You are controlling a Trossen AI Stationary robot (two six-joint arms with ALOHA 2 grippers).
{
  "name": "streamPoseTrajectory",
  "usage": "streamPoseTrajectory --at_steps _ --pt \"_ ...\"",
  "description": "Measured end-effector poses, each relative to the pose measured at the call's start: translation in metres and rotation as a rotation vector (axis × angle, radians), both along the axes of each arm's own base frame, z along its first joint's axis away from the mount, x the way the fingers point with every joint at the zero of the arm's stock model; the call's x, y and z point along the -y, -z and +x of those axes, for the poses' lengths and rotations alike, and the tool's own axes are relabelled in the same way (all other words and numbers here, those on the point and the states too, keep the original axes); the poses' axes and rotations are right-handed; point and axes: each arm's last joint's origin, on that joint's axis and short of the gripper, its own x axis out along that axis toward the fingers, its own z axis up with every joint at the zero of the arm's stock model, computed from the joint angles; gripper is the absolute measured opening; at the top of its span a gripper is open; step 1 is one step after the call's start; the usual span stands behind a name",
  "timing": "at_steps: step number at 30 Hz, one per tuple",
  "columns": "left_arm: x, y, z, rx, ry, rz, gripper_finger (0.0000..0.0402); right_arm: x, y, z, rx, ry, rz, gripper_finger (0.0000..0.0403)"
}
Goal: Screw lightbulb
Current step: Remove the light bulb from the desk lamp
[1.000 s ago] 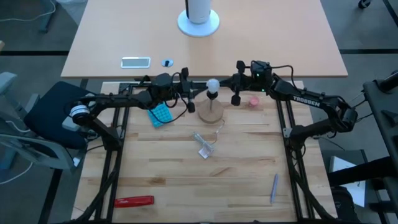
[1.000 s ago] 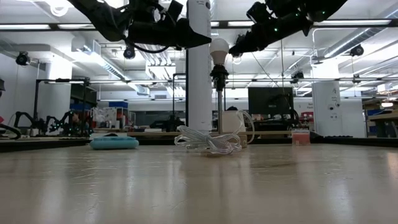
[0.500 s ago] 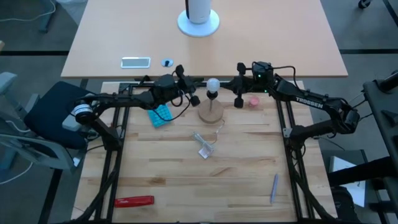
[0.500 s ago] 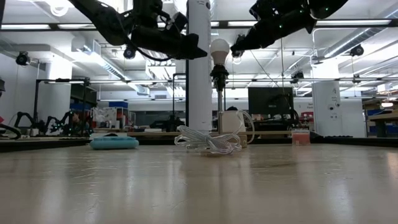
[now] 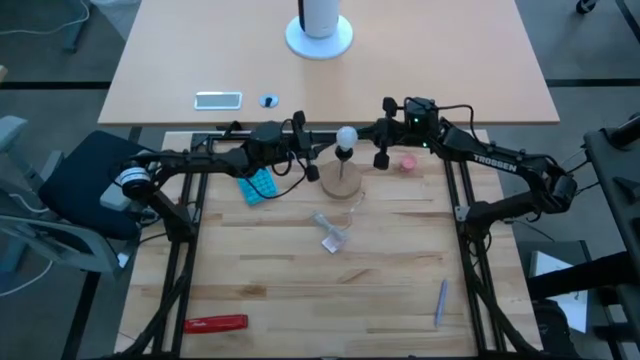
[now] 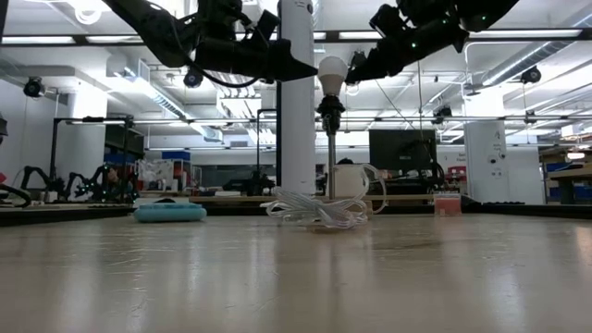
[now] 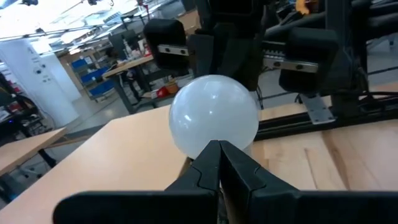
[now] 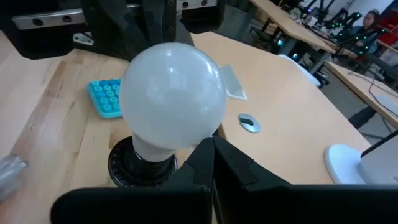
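I have the left gripper (image 5: pixel 312 158) pressed in close on one side of the bulb (image 5: pixel 346 136), fingers together and holding nothing, tips at the globe. Half a second ago it sat a little farther off, and the bulb with its lamp stand (image 5: pixel 341 180) has shifted slightly toward the right gripper (image 5: pixel 380 146) since. That one waits just on the other side of the bulb, fingers also together, empty. The bulb sits upright in the black socket (image 8: pixel 138 165) between both tools. I judge the nudge means it is seated but not yet being turned; I would need to open a gripper around the globe to twist it.
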Motion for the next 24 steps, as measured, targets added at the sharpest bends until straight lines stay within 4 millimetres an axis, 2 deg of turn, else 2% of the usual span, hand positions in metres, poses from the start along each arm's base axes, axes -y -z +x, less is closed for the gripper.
streamPoseTrajectory --at_steps 14,19,22,24 --pt "0.001 -0.01 -0.005 0.032 -0.042 0.012 0.0 0.0 0.0 0.0 0.0 0.015 -0.006 0.0" --pt "-0.002 -0.012 -0.007 0.036 -0.162 0.013 0.0 -0.003 -0.005 -0.008 -0.02 0.053 -0.008 0.0" --pt "-0.004 -0.011 -0.008 0.025 -0.202 0.018 0.0 -0.007 -0.007 -0.012 -0.031 0.025 -0.009 0.0" --pt "-0.004 -0.01 -0.008 0.023 -0.201 0.02 0.0 -0.01 -0.007 -0.012 -0.025 -0.057 0.007 0.0"
